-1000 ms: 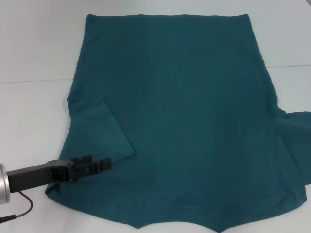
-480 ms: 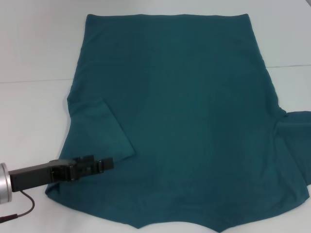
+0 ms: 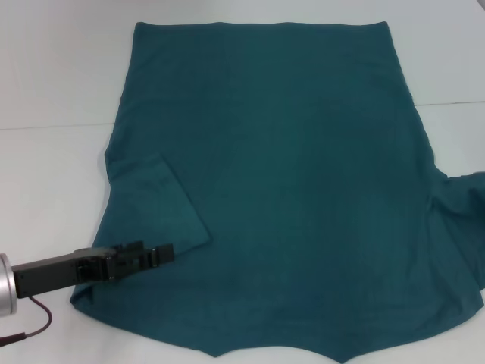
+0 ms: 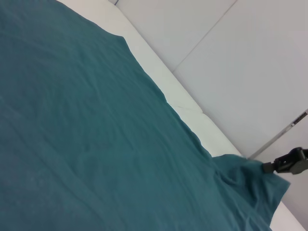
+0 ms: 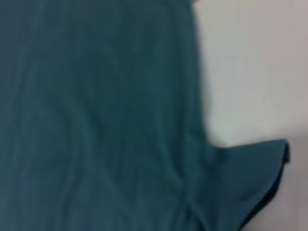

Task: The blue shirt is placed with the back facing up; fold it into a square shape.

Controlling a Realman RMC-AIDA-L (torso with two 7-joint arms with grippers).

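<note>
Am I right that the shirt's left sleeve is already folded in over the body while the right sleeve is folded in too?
Only partly. The blue shirt's left sleeve is folded in, beside the left gripper, but the head view shows the right sleeve sticking out sideways, not folded.

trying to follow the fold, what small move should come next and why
Probably the right gripper should carry the right sleeve inward over the blue shirt. The left sleeve already lies folded in beside the left gripper, while the right one looks lifted at the edge.
</note>
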